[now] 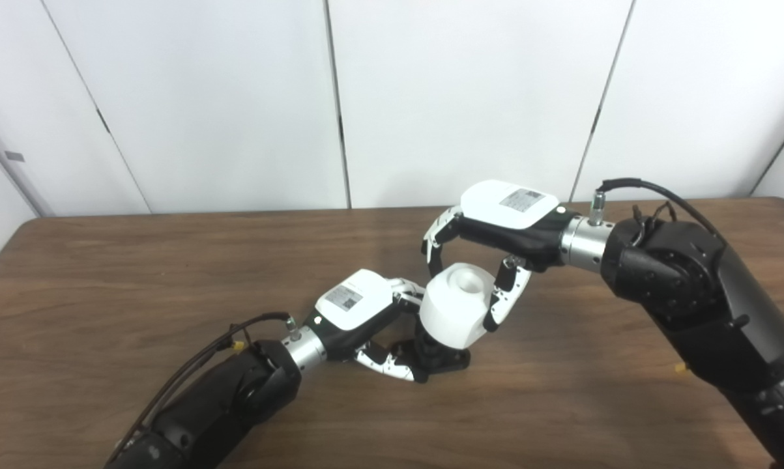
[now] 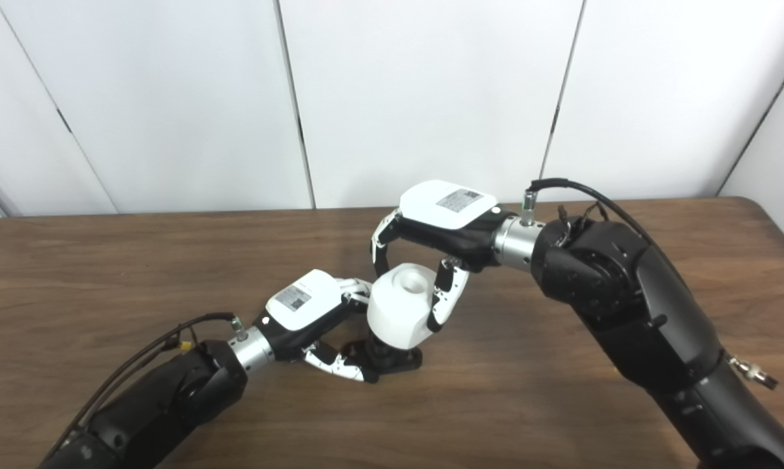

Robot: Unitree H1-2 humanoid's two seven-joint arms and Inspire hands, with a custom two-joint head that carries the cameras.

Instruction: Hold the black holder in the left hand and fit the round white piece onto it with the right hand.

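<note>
Round white plastic piece (image 1: 455, 305) with a hollow in its top sits on the small black holder (image 1: 441, 357), which rests mid brown wooden table (image 1: 105, 273). Right hand (image 1: 489, 241) cups the piece, fingers curled on both sides. Left hand (image 1: 372, 319) is wrapped around the holder's base.

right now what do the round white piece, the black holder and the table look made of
Round white piece: likely matte plastic, evenly white with soft shading and no glare. Black holder: seems dark plastic with a slight sheen; mostly hidden. Table: wood or wood-look laminate, brown streaked grain, low gloss.
</note>
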